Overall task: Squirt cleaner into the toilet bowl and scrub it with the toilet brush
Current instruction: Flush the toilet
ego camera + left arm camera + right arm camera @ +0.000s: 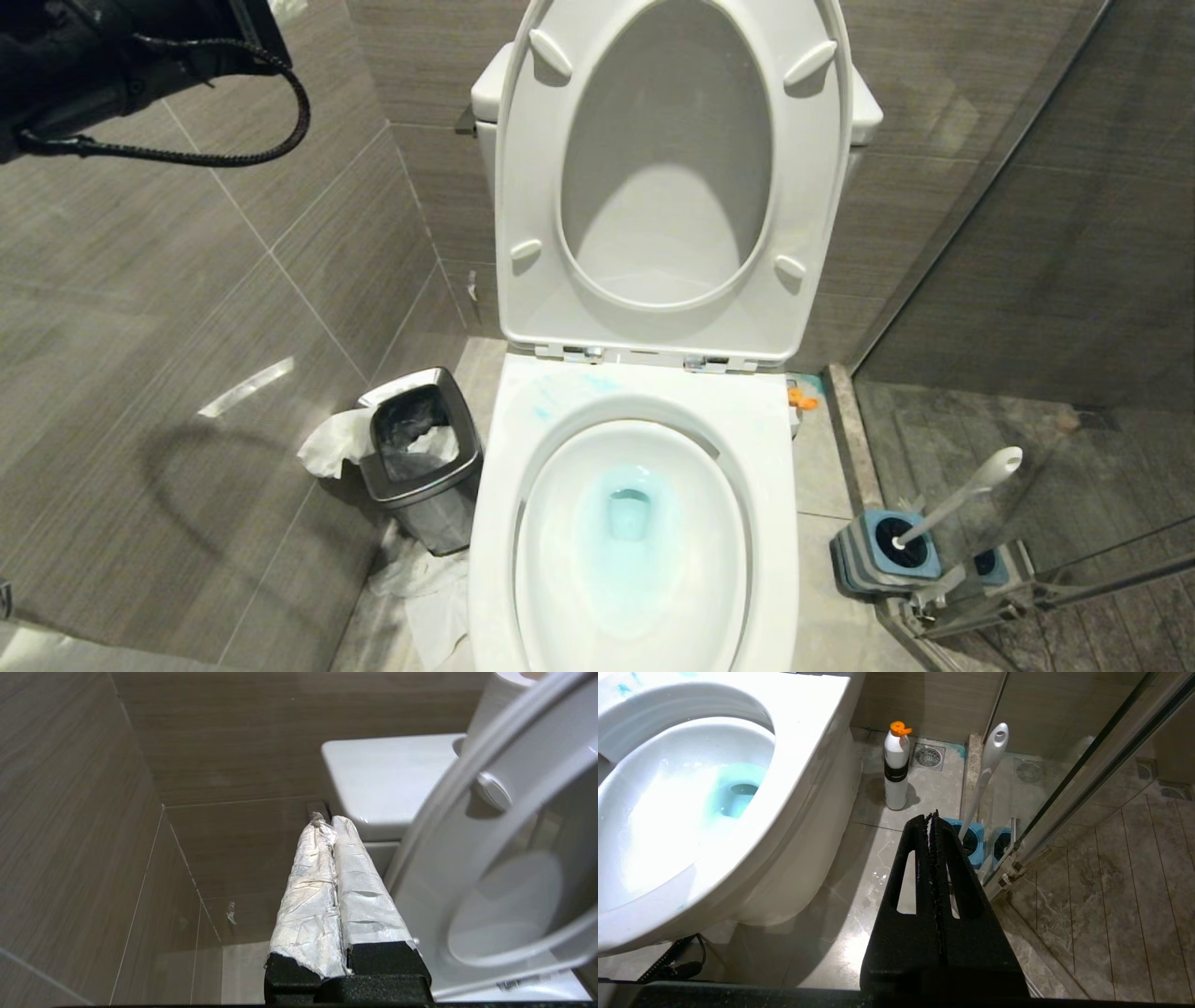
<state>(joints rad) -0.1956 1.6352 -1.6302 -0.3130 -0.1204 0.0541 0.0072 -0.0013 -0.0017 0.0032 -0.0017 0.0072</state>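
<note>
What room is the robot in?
A bathroom, most likely. There is a white toilet with its seat up, a toilet brush in its holder by a glass shower wall, and a small bin on the tiled floor.

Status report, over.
Left pincer shut, raised beside tank. Right pincer shut, empty. Toilet brush in holder; toilet bowl water tinted blue. Path unobstructed.
</note>
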